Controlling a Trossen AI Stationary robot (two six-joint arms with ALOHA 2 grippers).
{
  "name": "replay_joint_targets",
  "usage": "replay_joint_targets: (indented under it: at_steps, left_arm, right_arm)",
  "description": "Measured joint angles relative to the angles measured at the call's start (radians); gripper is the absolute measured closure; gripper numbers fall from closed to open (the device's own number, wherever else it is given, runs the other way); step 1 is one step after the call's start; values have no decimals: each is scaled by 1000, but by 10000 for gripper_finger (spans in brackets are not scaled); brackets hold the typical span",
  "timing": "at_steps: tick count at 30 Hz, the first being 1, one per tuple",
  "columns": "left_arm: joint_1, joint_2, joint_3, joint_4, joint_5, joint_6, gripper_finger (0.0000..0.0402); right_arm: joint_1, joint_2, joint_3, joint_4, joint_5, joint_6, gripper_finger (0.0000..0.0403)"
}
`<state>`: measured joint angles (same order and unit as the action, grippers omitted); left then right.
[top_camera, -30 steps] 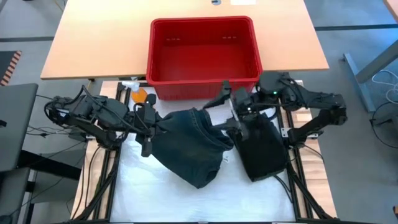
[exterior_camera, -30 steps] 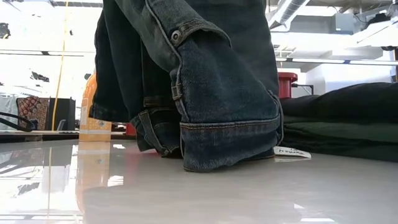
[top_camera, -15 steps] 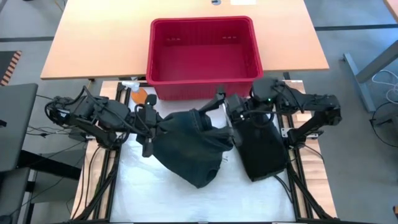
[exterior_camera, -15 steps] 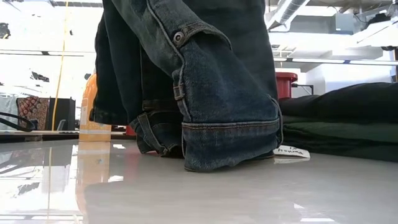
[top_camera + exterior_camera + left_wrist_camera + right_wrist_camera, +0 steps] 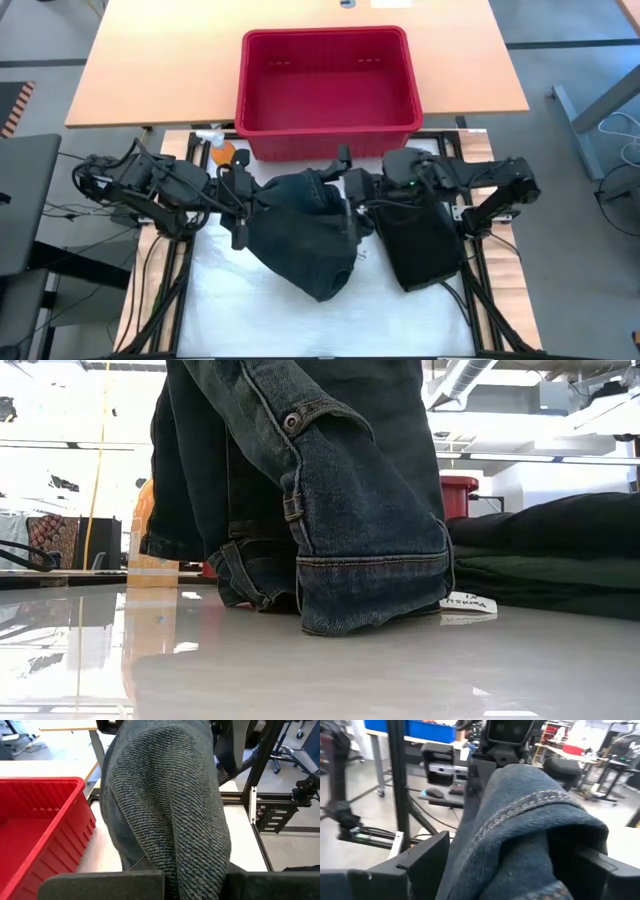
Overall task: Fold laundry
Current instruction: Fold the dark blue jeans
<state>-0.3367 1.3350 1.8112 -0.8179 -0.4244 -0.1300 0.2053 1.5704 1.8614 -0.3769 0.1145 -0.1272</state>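
- The left gripper (image 5: 243, 196) is clenched on the left edge of the denim garment (image 5: 305, 235), pinching a fold of the cloth; in the left wrist view the ribbed weave rises straight out from between its two dark fingers (image 5: 105, 887).
- The right gripper (image 5: 345, 192) has its fingers spread wide on either side of the garment's upper right edge; in the right wrist view a stitched blue fold fills the gap between the fingers (image 5: 422, 862). Whether the pads press the cloth I cannot tell.
- The two grippers face each other across the top of the garment, near the front wall of the red basket (image 5: 262, 135).
- The denim garment hangs bunched between them and spreads down onto the white desk (image 5: 230, 310). In the low view its hemmed cuff (image 5: 370, 590) touches the glossy surface, and a metal button (image 5: 293, 422) shows on a flap higher up.
- Just to the right of the denim lies a stack of dark folded garments (image 5: 420, 245), flat on the desk under the right arm; the low view shows black cloth over dark green, with a small white label (image 5: 470, 602) at its near edge.
- The basket stands behind the cloth, on a wooden table (image 5: 150, 60).
- An orange object (image 5: 224, 153) sits beside the basket's front left corner.
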Motion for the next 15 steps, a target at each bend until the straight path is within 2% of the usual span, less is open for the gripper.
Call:
replay_joint_targets:
  at_steps: [3,6,9,13,15]
  left_arm:
    - [0,0,0,-7,14,-11,393]
    - [0,0,0,-6,53,-10,393]
    - [0,0,0,-4,74,5,393]
    - [0,0,0,0,83,15,393]
    - [0,0,0,5,124,15,393]
  right_arm:
    - [3,9,0,14,33,-24,64]
    - [4,1,0,17,49,-36,111]
    - [4,-11,0,15,48,-39,197]
    - [4,-19,0,14,-6,-44,356]
    - [3,-22,-1,26,-35,-46,361]
